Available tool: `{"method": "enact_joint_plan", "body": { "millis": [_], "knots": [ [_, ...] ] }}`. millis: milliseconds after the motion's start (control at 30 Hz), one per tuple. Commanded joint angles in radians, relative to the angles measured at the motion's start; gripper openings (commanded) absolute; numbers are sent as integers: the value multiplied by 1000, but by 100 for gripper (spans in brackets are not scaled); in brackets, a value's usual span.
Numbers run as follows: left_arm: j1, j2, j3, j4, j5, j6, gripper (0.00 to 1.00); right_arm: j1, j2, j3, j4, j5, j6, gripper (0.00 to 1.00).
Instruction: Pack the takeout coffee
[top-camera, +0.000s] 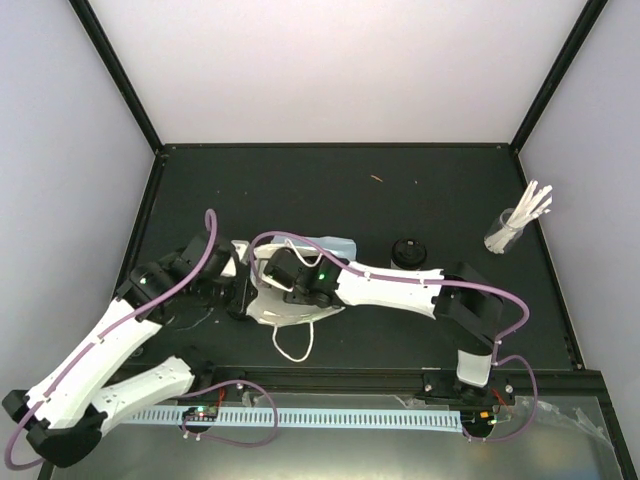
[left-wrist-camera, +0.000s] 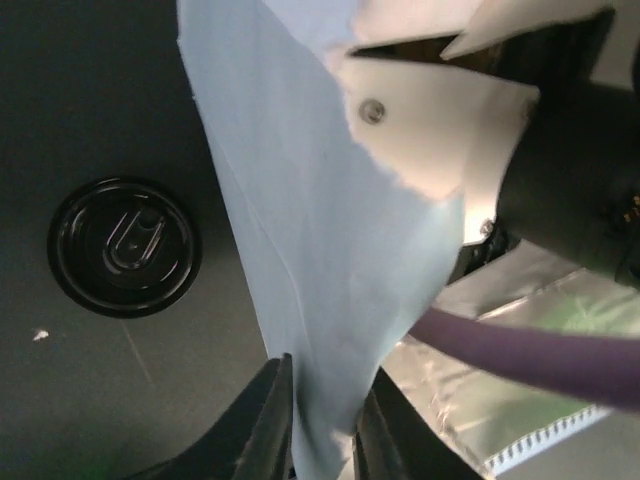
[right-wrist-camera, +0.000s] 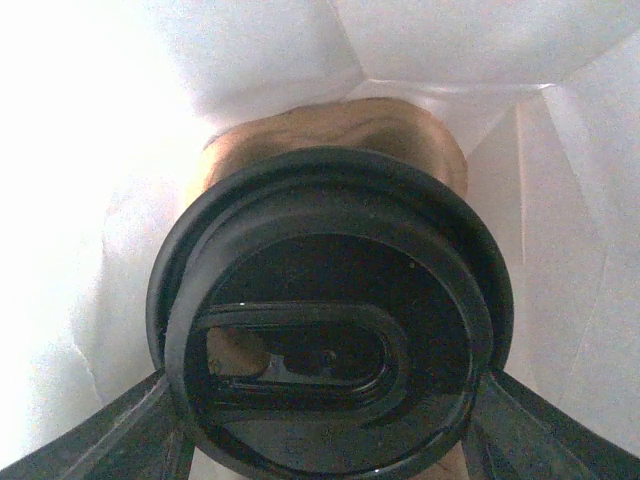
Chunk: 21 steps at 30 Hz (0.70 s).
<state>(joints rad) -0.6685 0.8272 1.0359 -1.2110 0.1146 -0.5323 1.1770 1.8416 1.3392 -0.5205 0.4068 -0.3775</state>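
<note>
A light-blue paper bag (top-camera: 330, 246) stands upright at the middle of the table. My left gripper (left-wrist-camera: 325, 385) is shut on the bag's blue wall (left-wrist-camera: 300, 250) at its left edge. My right gripper (right-wrist-camera: 325, 405) reaches into the bag's white inside and is shut on a coffee cup, whose black lid (right-wrist-camera: 330, 320) fills the view. Behind that lid shows the brown pulp carrier (right-wrist-camera: 330, 130). A second cup with a black lid (top-camera: 408, 253) stands on the table right of the bag, and another lid (left-wrist-camera: 125, 247) shows in the left wrist view.
A clear glass of white sticks (top-camera: 515, 225) stands at the far right. The bag's white handle (top-camera: 295, 345) loops toward the near edge. My right arm (top-camera: 400, 285) stretches across the table's middle. A small orange scrap (top-camera: 377, 179) lies at the back.
</note>
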Motion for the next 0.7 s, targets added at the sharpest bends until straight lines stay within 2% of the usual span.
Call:
{"method": "enact_joint_plan", "body": {
  "millis": [0,100,400,667],
  "knots": [
    [-7,78,77,-46,-91,-18,12,-30,71,4,-137,-63,17,43],
    [-7,134,143,-84,-89,-12,2,-37,79,21,-161,-40,10,43],
    [4,310,422,-173,-19,16,2,-75,93,49,-228,10,-5,43],
    [135,382,476,-139,172,75,1,-118,138,85,-275,-38,-44,43]
  ]
}}
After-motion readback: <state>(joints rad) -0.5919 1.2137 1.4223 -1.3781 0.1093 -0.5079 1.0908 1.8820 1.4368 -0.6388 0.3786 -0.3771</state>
